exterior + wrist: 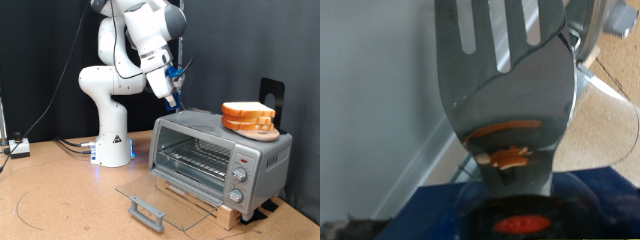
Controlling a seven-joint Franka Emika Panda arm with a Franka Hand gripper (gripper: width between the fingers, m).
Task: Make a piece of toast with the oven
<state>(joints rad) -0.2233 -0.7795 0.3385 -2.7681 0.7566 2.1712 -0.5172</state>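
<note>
- The boxy silver-grey toaster oven (220,155) sits at centre-right of the exterior view, glass door (165,198) flopped open flat.
- Pale tan, brown-crusted bread slices (248,116) are stacked on the oven's roof, right side.
- The gripper (176,100) hangs above the oven's top-left corner; can't tell how far open.
- Wrist view's mostly a grey slotted metal spatula (510,90).

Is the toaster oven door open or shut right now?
Open. The toaster oven has its glass door folded down flat in front, leaving the wire rack exposed.

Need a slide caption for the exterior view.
Panda gripper hovers above open toaster oven, glass door folded down, bread stack on top.
</note>
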